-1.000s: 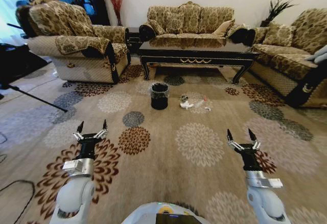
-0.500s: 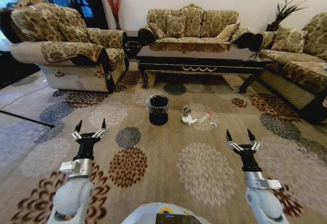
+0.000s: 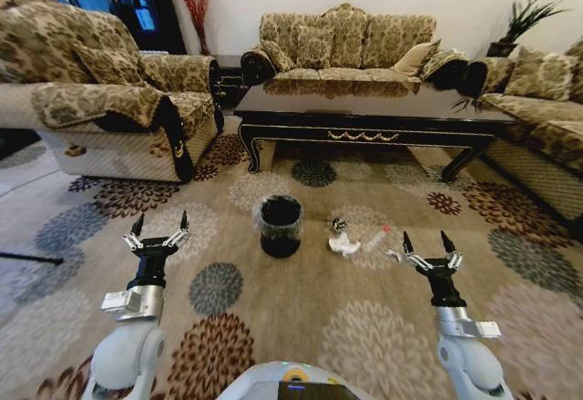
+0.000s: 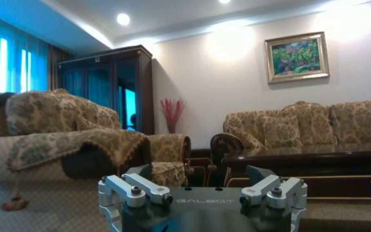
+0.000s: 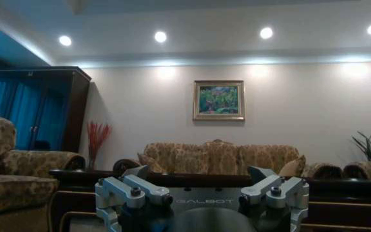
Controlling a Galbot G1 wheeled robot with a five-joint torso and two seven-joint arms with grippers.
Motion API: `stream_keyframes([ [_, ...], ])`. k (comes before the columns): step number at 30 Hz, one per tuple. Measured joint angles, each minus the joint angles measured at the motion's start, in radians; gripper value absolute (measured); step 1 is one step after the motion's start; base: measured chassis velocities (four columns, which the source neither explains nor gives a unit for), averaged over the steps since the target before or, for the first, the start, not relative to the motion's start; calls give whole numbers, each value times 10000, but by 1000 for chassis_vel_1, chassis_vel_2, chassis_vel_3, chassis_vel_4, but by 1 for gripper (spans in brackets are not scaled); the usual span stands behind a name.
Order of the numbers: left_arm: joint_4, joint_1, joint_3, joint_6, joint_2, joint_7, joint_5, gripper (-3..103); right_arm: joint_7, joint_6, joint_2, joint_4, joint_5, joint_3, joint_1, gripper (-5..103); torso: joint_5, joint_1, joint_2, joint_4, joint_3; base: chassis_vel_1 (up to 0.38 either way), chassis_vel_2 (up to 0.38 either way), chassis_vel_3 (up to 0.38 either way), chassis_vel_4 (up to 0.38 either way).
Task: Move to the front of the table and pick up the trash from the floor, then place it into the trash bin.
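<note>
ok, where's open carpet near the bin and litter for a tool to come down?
Free: the carpet between the left tool and the trash bin, and the strip between bin and the table. Crowded: right of the bin, where the trash lies scattered just ahead of the right tool.

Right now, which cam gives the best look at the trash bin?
Head view: the trash bin stands in full sight on the carpet, between the table and the robot. Both wrist views look level across the room at sofas and walls, above the bin.
</note>
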Motion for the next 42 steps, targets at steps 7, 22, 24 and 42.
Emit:
stream_keyframes([
  [7,-97,68,-16,-24,17,18,29,100,38,99,24,-47,-19,-68,43,100,-3,0,1,-1,2,-284,303,285,-278],
  [22,-280,9,-174,12,442,146,-151,100,119,111,73,-24,-119,-83,30,100,1,-2,5,-2,-1,-46,52,52,-43],
  [24,-286,16,-174,14,439,147,-153,100,106,116,87,-24,-125,-81,20,100,1,-2,5,-1,0,0,0,0,0],
  [42,-617,-162,-104,291,633,79,-491,100,199,157,135,-5,-106,-136,17,100,1,0,4,2,8,-104,92,97,-93],
])
